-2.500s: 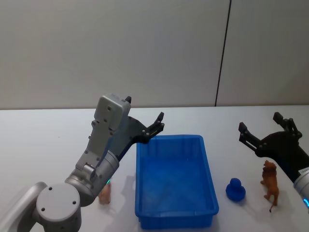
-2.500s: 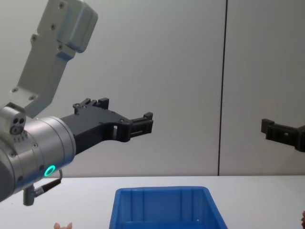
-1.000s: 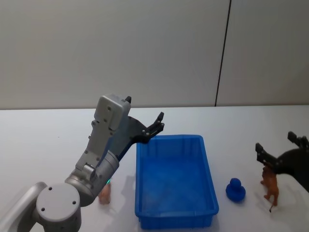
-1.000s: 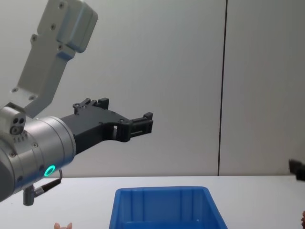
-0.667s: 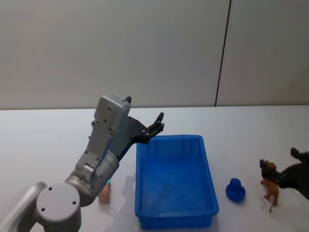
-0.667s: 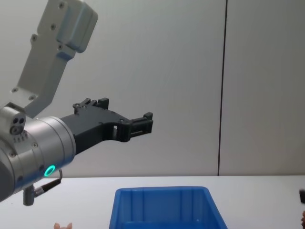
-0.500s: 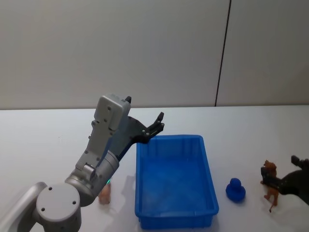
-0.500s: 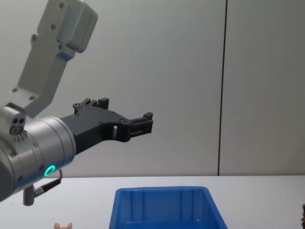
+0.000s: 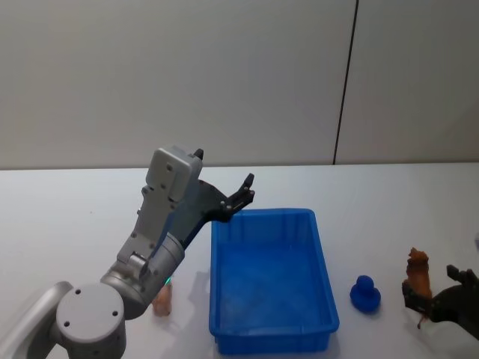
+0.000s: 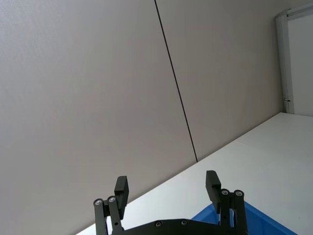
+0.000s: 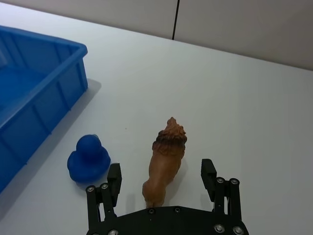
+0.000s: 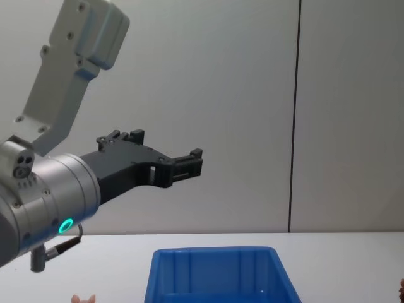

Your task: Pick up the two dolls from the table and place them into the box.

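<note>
Standing beside brown doll: blue duck

The bright blue box sits open-topped and level on the white table. The pale pink doll stands on the table just beside the box's near left corner, partly hidden. The reddish-brown doll, a maned animal figure, stands upright on the table, apart from the box on its right.

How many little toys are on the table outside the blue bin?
3. A pink one left of the bin, partly behind the left arm; a blue duck just right of the bin; a brown lion farther right, between the open right gripper's fingers. The arm may hide more.
</note>
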